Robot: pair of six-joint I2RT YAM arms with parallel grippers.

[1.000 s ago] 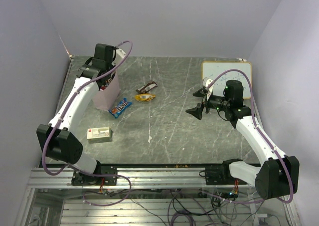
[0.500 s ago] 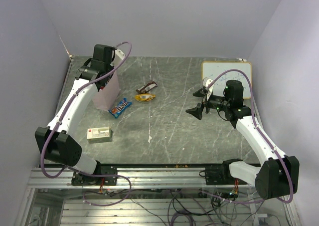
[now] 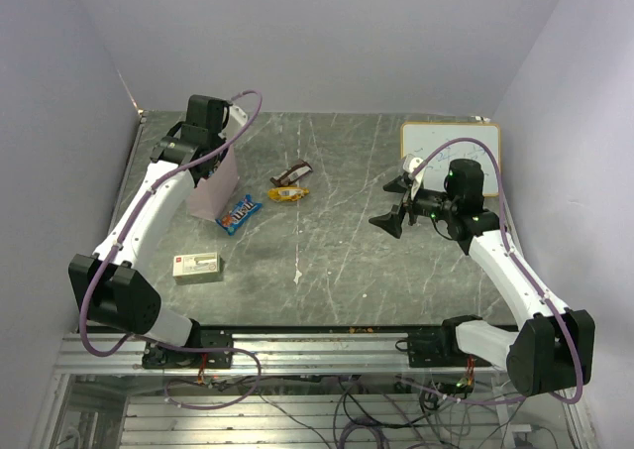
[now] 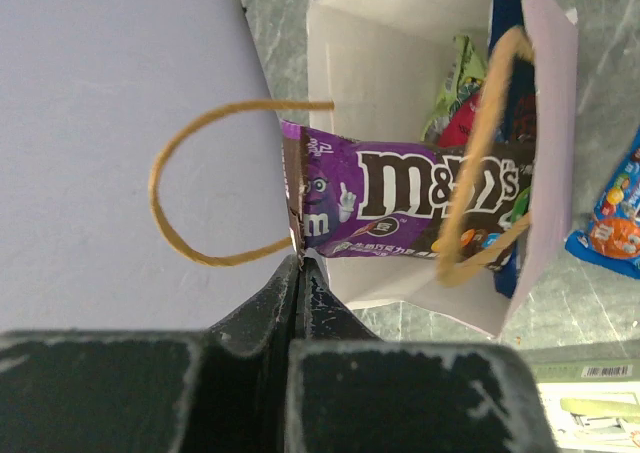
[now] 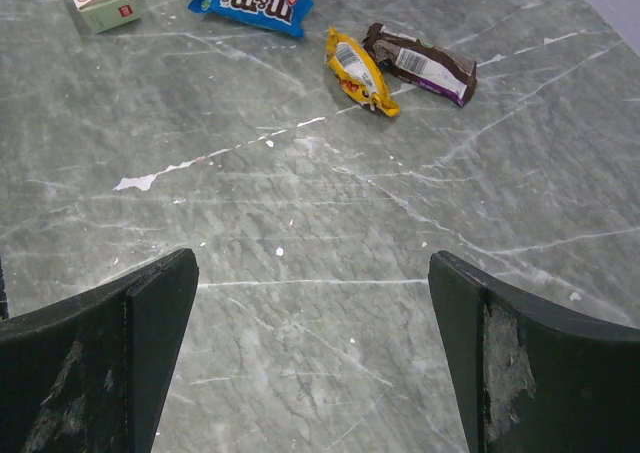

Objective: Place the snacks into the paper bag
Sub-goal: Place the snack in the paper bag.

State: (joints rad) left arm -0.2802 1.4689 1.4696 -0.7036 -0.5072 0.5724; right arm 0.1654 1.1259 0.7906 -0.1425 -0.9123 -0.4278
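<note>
The pale mauve paper bag [image 3: 220,185] stands open at the left rear of the table. My left gripper [image 3: 206,165] hangs over its mouth, shut on the end seam of a purple M&M's packet [image 4: 420,201]. That packet lies across the opening of the bag [image 4: 380,53]. Green-silver [image 4: 458,78], red and dark blue snacks lie inside. On the table are a blue M&M's packet [image 3: 239,213], a yellow packet [image 3: 288,193] and a brown bar [image 3: 293,174]. My right gripper [image 3: 394,203] hovers open at the right, with the blue packet [image 5: 251,2], yellow packet [image 5: 358,72] and brown bar [image 5: 420,63] well ahead of it.
A pale beige box with a red mark [image 3: 195,265] lies near the left front. A white framed whiteboard [image 3: 451,150] rests at the back right behind my right arm. The bag's tan rope handles [image 4: 200,173] loop beside and across its mouth.
My left wrist has shifted slightly over the bag with the purple packet still held. The right arm has not moved.
</note>
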